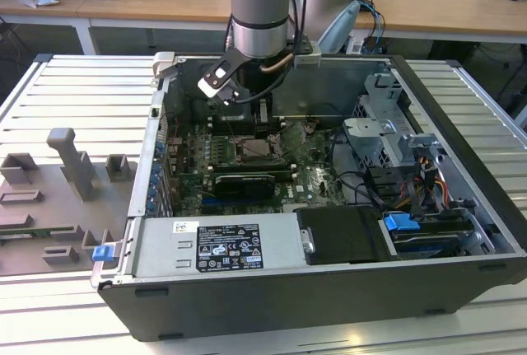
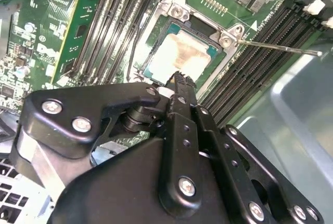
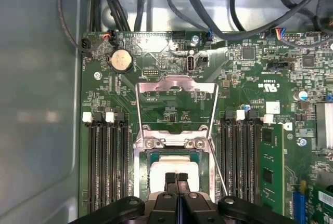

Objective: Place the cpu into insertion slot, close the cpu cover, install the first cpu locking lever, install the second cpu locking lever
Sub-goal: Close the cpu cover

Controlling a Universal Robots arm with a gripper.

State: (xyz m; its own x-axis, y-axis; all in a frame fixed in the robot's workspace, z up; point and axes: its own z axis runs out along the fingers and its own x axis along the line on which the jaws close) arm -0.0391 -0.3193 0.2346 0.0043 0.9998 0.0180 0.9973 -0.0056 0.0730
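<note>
In the first wrist view the tool (image 3: 177,178) hides one edge of the cpu (image 3: 161,169) and part of the slot (image 3: 142,176). In the exterior view the arm (image 1: 259,9) hides the board at the slot's 12 o'clock, and the cpu is too small to tell.

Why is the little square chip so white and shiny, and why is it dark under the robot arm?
Second wrist view: glare washes the cpu pale. First wrist view: the cpu cover gleams bright silver beyond the dark claw. Exterior view: the arm and case seem to shade the insertion slot.
</note>
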